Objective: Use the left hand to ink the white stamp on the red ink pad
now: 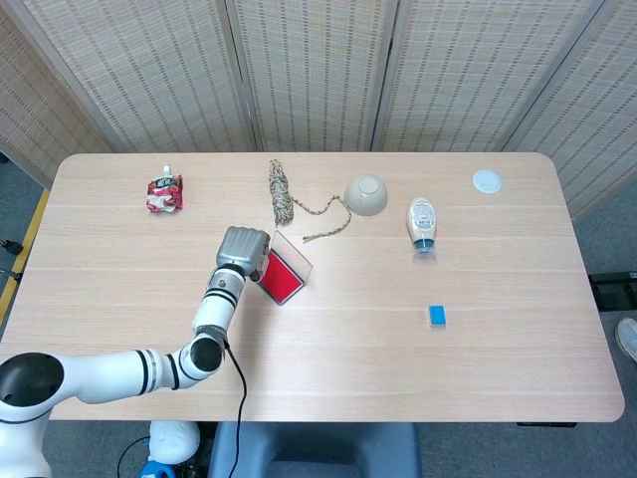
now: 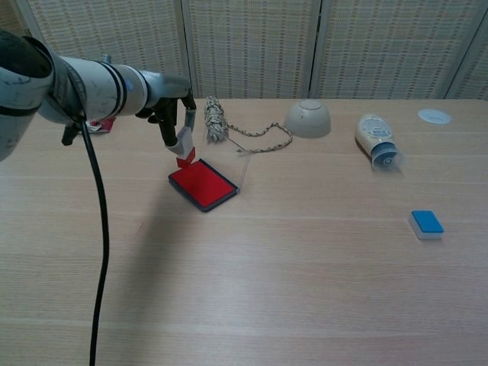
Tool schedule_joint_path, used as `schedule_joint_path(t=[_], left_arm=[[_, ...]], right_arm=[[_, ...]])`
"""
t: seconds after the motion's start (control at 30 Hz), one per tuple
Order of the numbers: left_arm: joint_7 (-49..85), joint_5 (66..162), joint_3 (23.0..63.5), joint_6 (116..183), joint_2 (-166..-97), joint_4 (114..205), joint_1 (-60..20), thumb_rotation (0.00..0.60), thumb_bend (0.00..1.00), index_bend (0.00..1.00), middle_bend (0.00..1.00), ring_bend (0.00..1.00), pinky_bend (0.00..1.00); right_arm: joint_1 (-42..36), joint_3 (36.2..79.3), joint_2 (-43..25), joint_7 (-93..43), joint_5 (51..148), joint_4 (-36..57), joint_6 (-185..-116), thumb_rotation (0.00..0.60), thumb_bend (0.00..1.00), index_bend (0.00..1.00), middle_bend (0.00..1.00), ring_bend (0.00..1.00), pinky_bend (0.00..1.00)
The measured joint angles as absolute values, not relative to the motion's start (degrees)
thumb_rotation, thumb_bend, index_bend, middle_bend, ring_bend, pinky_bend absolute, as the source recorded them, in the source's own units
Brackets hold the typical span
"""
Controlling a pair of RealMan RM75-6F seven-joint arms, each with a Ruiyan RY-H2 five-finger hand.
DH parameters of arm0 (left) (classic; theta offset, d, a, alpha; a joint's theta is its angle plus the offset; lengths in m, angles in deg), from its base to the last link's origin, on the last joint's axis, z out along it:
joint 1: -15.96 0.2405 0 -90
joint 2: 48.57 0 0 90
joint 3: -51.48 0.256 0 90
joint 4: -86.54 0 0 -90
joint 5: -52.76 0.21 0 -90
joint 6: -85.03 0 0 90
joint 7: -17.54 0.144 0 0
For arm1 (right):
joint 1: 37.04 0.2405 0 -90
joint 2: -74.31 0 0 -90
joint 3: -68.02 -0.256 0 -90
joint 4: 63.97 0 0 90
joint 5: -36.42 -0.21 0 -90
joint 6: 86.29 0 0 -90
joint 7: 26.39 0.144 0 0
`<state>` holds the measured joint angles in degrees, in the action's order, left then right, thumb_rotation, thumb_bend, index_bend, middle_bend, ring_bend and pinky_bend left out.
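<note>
tabletop (image 1: 328,349): pale wood, rounded corners, carries everything; woven screens stand behind it.
left arm (image 2: 91,88): white with black rings, reaches in from the left side; a black cable hangs from it in the chest view.
left hand (image 1: 244,249): silver back toward the head camera, over the far-left corner of the pad; its fingers (image 2: 169,122) point down and pinch the stamp.
right hand: only a bit of it shows, at the right edge of the head view.
pad (image 2: 203,184): red ink face in a dark frame, lying flat left of centre, its clear lid tilted up at the far-right side.
stamp (image 2: 184,146): white body with a red lower end, held upright in the left hand just above the far-left corner of the pad; whether the red end touches the ink cannot be told.
rope (image 1: 283,195): braided bundle behind the pad, a loose tail running right toward the bowl.
bowl (image 1: 366,195): beige, upside down, right of the rope.
bottle (image 1: 422,224): white, lying on its side, cap toward the near edge, right of the bowl.
packet (image 1: 164,192): red and white, crumpled, far left.
disc (image 1: 487,180): small, white, far-right corner.
block (image 1: 437,316): small, blue top on white, near right, well apart from the rest.
</note>
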<state>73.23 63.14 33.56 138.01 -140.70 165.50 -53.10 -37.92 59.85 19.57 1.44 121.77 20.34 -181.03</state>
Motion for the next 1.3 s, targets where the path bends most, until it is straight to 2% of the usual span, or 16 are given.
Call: schedule_joint_path(t=[0.63,1.3], left_arm=[[72.67,60.77,36.32,134.73,-147.05,156.00,-56.65,0.600,0.40,0.72,1.00,0.85,0.89],[71.46,59.71,37.43,130.86,-149.33,150.80,-57.27,0.600,0.40,0.72,1.00,0.85,0.89]], right_arm=[[-38.36,60.00,19.85,5.44,122.69,18.24,-181.73,0.600,0.26,0.00,0.00,0.00,0.00],[-38.55,59.89,19.81,5.53,122.46,18.07,-181.80,0.600,0.26,0.00,0.00,0.00,0.00]])
